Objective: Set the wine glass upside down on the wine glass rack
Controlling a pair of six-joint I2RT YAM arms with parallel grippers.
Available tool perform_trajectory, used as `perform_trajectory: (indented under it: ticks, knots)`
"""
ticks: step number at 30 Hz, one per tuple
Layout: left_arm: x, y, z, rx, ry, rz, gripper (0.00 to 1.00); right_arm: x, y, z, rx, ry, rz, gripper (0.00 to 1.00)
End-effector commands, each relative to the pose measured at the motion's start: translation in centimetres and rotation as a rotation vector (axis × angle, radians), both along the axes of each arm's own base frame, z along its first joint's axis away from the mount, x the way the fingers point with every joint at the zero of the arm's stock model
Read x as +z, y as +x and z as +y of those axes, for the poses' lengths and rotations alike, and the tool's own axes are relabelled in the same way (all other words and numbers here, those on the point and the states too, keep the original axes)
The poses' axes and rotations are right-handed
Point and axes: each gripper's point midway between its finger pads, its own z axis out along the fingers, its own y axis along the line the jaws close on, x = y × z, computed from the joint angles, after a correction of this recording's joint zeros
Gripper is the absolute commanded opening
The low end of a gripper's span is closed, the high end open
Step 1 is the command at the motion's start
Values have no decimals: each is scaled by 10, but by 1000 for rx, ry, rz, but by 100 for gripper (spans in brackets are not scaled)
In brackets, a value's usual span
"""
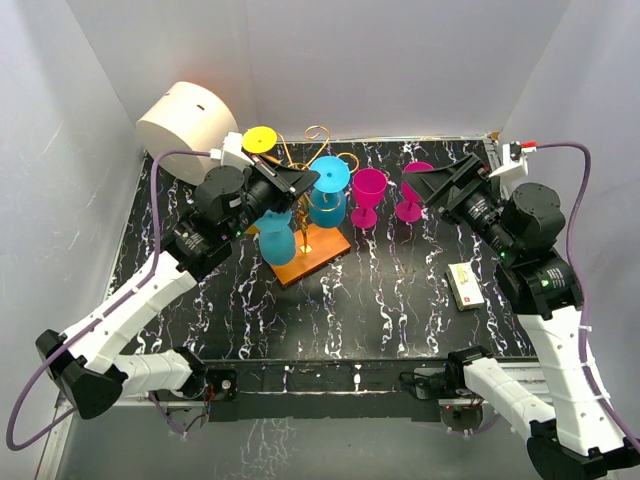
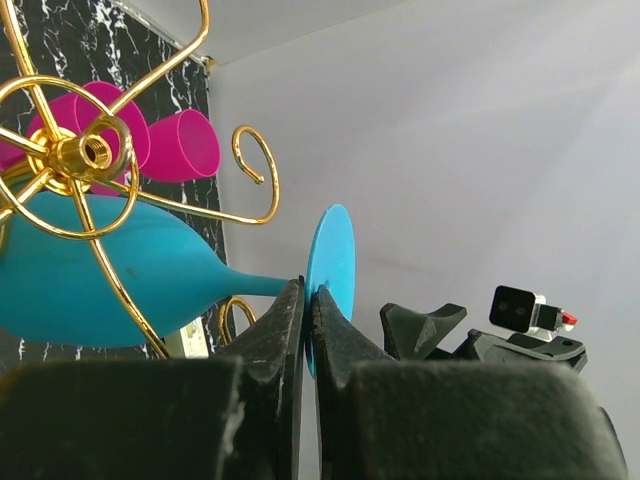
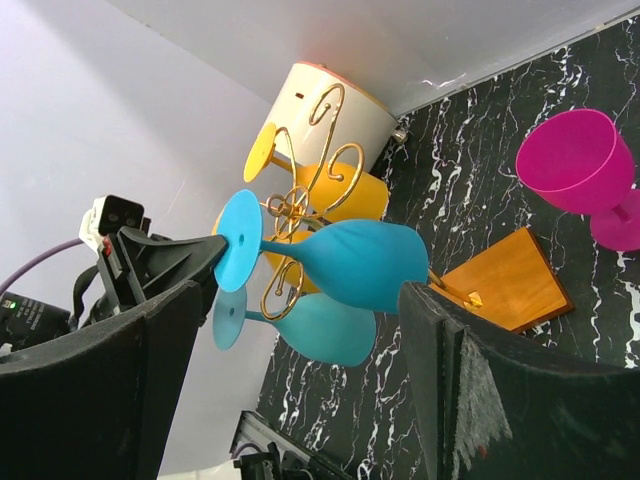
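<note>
Pinching the wine glass [image 2: 120,285], left fingers [image 2: 272,345] reach the rack [image 2: 92,152]; right fingers [image 3: 470,390] spread wide.

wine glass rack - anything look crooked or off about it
Only its wooden base sits skewed to the table edges. The blue wine glass and yellow wine glass look intact; nothing spilled.

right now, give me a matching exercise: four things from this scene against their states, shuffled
Things: 1 left tool; 2 right tool; 3 yellow wine glass; 4 magenta wine glasses.
States: A upright on the table; B open; C shut on the blue wine glass; D hanging upside down on the wine glass rack.
Pairs: 1-C, 2-B, 3-D, 4-A.
</note>
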Motion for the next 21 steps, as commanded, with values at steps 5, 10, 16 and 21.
perform_trajectory:
  ticks: [5,10,16,21]
  knots:
    - [21,-18,25,33,-31,-57,0,17,4,6,25,25,-61,77]
    - [22,-21,26,32,-81,-42,0,13,5,8,31,42,-49,77]
    - [14,-23,23,16,-120,-14,0,14,3,7,28,48,-50,76]
    - [9,-25,23,13,-135,1,0,15,2,7,28,52,-49,76]
